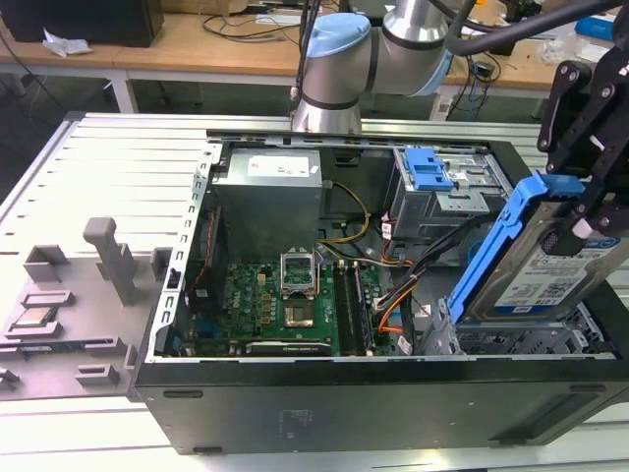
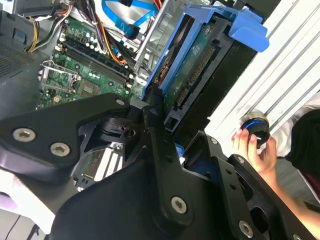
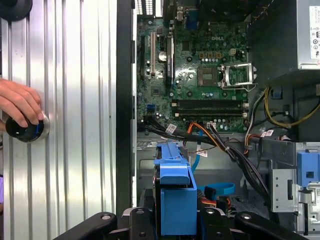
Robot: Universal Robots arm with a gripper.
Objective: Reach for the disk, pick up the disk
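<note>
Across the exterior view from its left, you first meet the grey slatted worktop (image 1: 88, 167) with a moulded grey fixture (image 1: 108, 258) and a small square CPU chip (image 1: 32, 317) seated in it. Next comes the open computer case (image 1: 295, 403), with the green motherboard (image 1: 285, 305) on its floor, the empty CPU socket (image 1: 299, 272) near the middle and the silver power supply (image 1: 270, 192) behind. Further on sit a blue latch piece (image 1: 432, 169) on the drive cage and a bundle of orange and black cables (image 1: 408, 285).

At the exterior view's right you have the disk (image 1: 550, 275): a silver hard drive in its blue bracket, tilted steeply on edge with its lower end still down in the case's drive bay. The end effector (image 1: 580, 211) is clamped on the disk's upper end, its black fingers closed against the bracket. In the first wrist view the blue bracket (image 3: 175, 200) stands between the black linkages, confirming the grip.

My judgement: your reach is done and the pick-up is well in hand, with the disk already off its seat. Any further lift calls for a straight, steady pull away from the cables lying just beside the bay, and for keeping the bracket from catching the case wall.

Note a person's hand (image 3: 20, 102) on a round black knob (image 3: 24, 129) on the worktop, outside the case wall.
</note>
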